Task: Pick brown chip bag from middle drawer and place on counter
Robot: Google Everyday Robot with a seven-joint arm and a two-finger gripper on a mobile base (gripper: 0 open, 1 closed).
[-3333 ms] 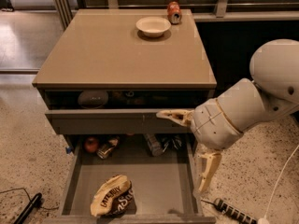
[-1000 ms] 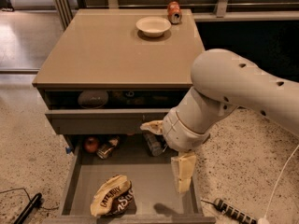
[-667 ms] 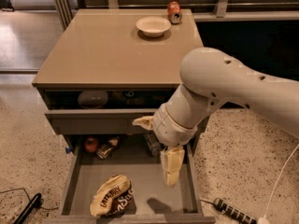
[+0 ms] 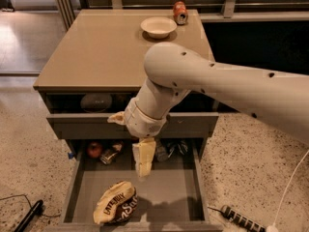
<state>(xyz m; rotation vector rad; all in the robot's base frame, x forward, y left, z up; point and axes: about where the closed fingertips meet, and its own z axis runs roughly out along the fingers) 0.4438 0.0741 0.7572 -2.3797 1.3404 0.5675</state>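
My cream gripper (image 4: 144, 162) hangs mid-frame over the wide grey middle drawer (image 4: 170, 197); it's open. The crinkled brown chip bag (image 4: 116, 203) lies on the drawer floor, lower left of it, apart (the drawer's front is cut off at the bottom of the frame).

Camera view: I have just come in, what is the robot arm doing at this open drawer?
A cream-white robot arm reaches down in front of the drawers. Its gripper hangs over the open dull-grey middle drawer, up and right of the crinkled dark-brown chip bag lying on the drawer floor. The bag is not yet grasped. The glossy tan counter holds a white bowl and a small orange can.
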